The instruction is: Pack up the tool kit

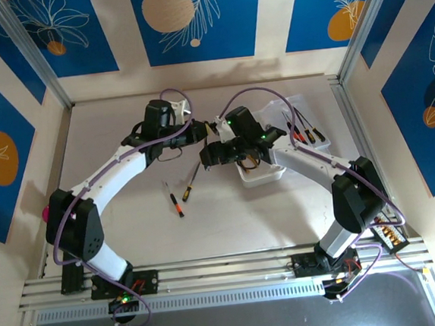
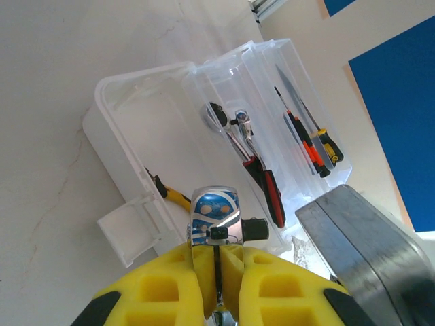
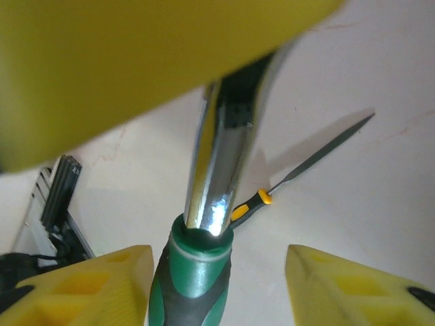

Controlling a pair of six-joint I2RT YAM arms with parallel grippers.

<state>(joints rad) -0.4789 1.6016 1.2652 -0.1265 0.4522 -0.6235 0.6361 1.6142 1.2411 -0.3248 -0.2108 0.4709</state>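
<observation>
My left gripper [image 2: 217, 252] is shut on the chrome head of the metal ratchet [image 2: 216, 216], held in the air just left of the clear plastic box [image 2: 129, 109]. The ratchet's green and black handle [image 3: 194, 278] stands between the fingers of my right gripper [image 3: 217, 266]. That gripper is open, with a clear gap on the handle's right side. A red-handled ratchet lies in the box. Thin screwdrivers [image 2: 311, 144] lie in the open lid. From above, the left gripper [image 1: 202, 130] and the right gripper [image 1: 216, 152] meet at mid-table, beside the box [image 1: 262, 176].
Two loose tools lie on the table left of the box, one with orange on it [image 1: 176, 202] and one nearer the grippers [image 1: 192, 181]. A black and yellow file [image 3: 253, 204] lies under the ratchet. A yellow handle [image 2: 174, 195] shows through the box wall.
</observation>
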